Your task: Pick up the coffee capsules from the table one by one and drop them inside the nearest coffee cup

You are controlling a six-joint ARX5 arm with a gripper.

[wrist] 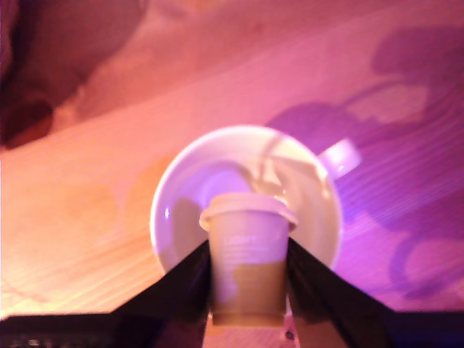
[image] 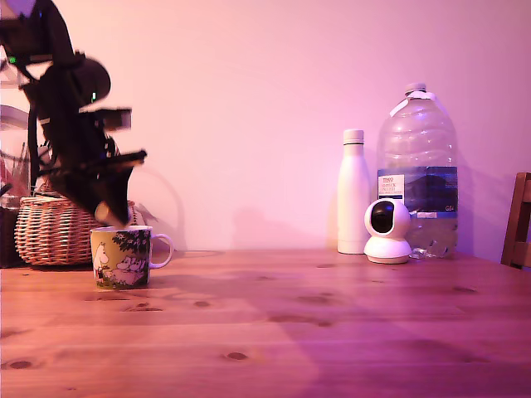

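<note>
The coffee cup [image: 122, 257], printed with a green tree and white creatures, stands on the table [image: 315, 323] at the exterior view's left, its white handle toward the right. My gripper [image: 112, 214] hangs directly above its rim, shut on a pale beige coffee capsule [wrist: 248, 261]. In the wrist view the capsule sits upright between the two dark fingers [wrist: 181, 279], right over the cup's white inside [wrist: 181, 210]. No other capsule can be made out in the cup [wrist: 264, 174], but it is blurred.
A wicker basket [image: 51, 230] stands just behind the cup at the exterior view's left. On the right at the back stand a white bottle [image: 353, 192], a large clear water jug [image: 417, 170] and a small white round camera [image: 387, 230]. A chair edge [image: 518, 220] shows far right.
</note>
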